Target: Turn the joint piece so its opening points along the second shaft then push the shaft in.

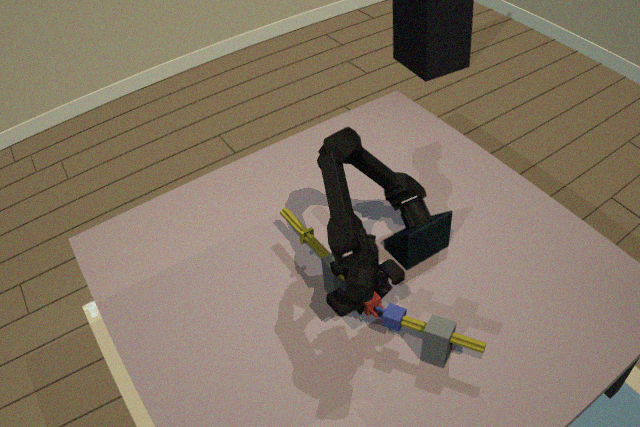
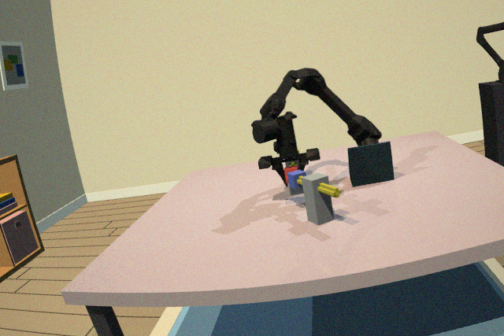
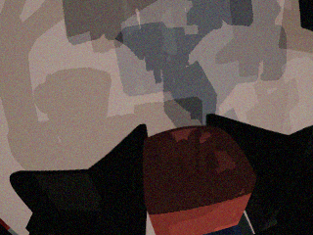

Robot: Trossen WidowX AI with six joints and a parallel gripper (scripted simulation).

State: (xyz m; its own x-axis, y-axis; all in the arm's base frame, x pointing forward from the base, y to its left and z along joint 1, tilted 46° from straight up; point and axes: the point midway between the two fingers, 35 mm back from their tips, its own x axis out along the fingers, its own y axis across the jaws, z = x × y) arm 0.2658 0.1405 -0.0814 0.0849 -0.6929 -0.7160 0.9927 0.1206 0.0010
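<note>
The red square joint piece [image 1: 371,306] [image 2: 289,171] [image 3: 196,179] sits against a blue hinge piece [image 1: 394,315] [image 2: 297,175] on the end of a yellow shaft [image 1: 467,343] [image 2: 328,190]. That shaft runs through a grey block [image 1: 438,342] [image 2: 317,202]. My gripper [image 1: 369,304] [image 2: 287,172] [image 3: 176,125] reaches down from above, with a black finger tight against each side of the red joint piece. The second yellow shaft [image 1: 302,231] runs back and to the left. It passes through a second grey block [image 1: 329,273], which my arm mostly hides.
The arm's base stands behind a dark panel [image 1: 421,244] [image 2: 370,163] on the pink table [image 1: 206,282] [image 2: 244,263]. A tall black box [image 1: 433,14] [image 2: 492,120] stands on the floor beyond the table. A shelf [image 2: 16,218] is at the far left.
</note>
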